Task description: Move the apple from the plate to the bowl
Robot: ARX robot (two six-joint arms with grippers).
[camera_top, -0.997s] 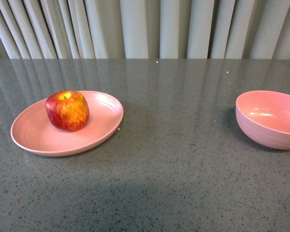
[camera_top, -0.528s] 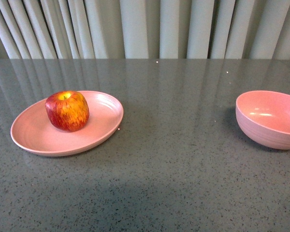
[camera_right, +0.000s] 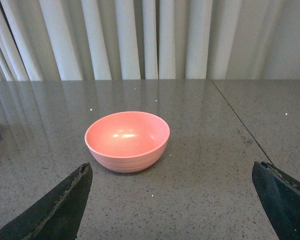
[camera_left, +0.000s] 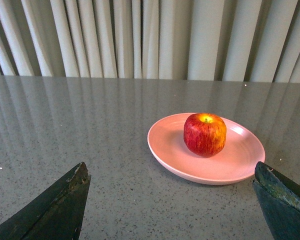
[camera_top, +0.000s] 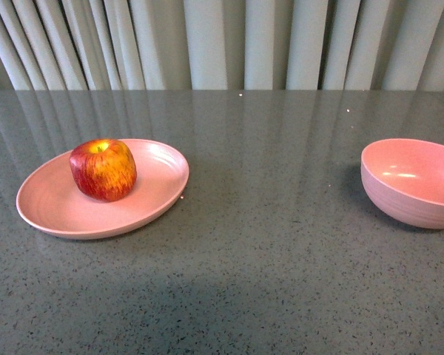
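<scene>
A: Starting at the left gripper (camera_left: 170, 169). Spread wide, fingers (camera_left: 65, 205) far apart, nothing held between. Pointed toward the plate (camera_left: 240, 160), well short of it.

B: Noted. Same for the right gripper (camera_right: 171, 165): released, empty, facing the bowl (camera_right: 127, 137) from some way off. Neither arm visible in the front view.

A: Moving outward. Apple (camera_top: 103, 170) sitting upright on the plate, near the middle, stem dimple up. Touched by nothing.

B: Bowl empty. Standing on the grey table (camera_top: 266, 259), well apart from the plate, off to the robot's right. Pale curtain (camera_top: 222, 44) behind everything.

A: Progress, then: judged as nil. No grasp, no lift, no carry, no drop.

B: Agreed. Whole job left, by this reading. Reach down over the apple, probably with the left gripper as the nearer one. Close on it and lift clear of the plate's rim. Then cross the open stretch of table, lower into the bowl, let go.
</scene>
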